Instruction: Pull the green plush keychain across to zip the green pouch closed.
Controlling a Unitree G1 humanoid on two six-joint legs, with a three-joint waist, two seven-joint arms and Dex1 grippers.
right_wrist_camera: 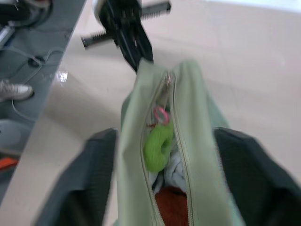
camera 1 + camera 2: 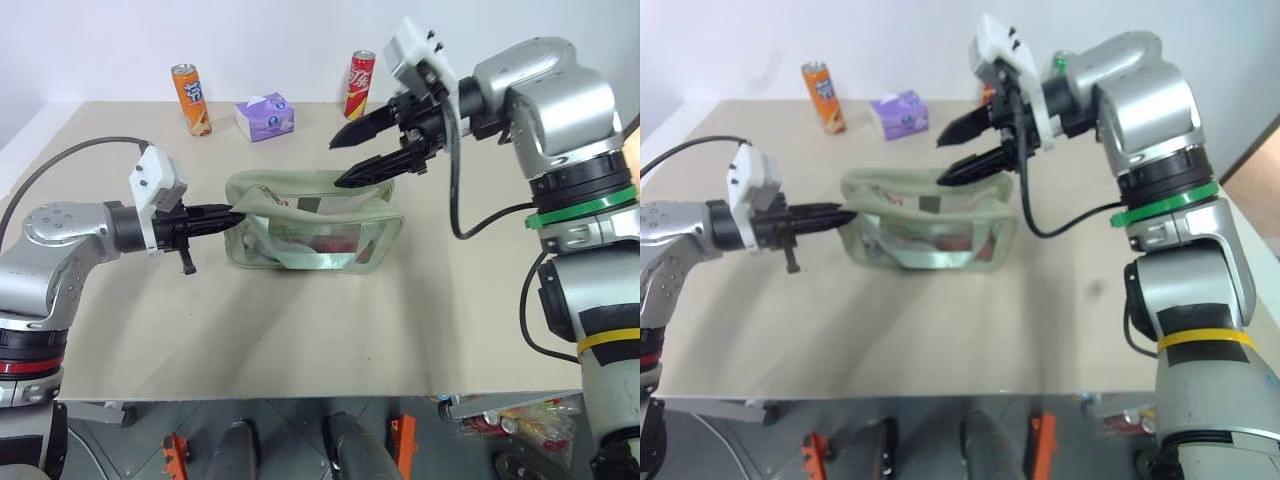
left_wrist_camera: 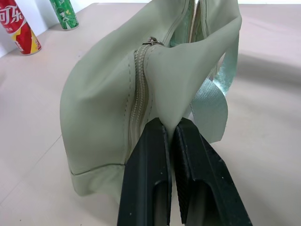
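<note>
Fingers of the right gripper (image 2: 345, 160) stand apart and hold nothing, poised over the far end of the green pouch (image 2: 310, 225), straddling its open mouth in the right wrist view; to do this step well, I judge they should drop onto the green plush keychain (image 1: 158, 147), which hangs inside the unzipped slot near the left-held end, pinch it near its chain, and pull straight along the zipper; the left gripper (image 2: 232, 212) is clamped on the pouch's end fabric, anchoring it on the table (image 2: 300, 330).
</note>
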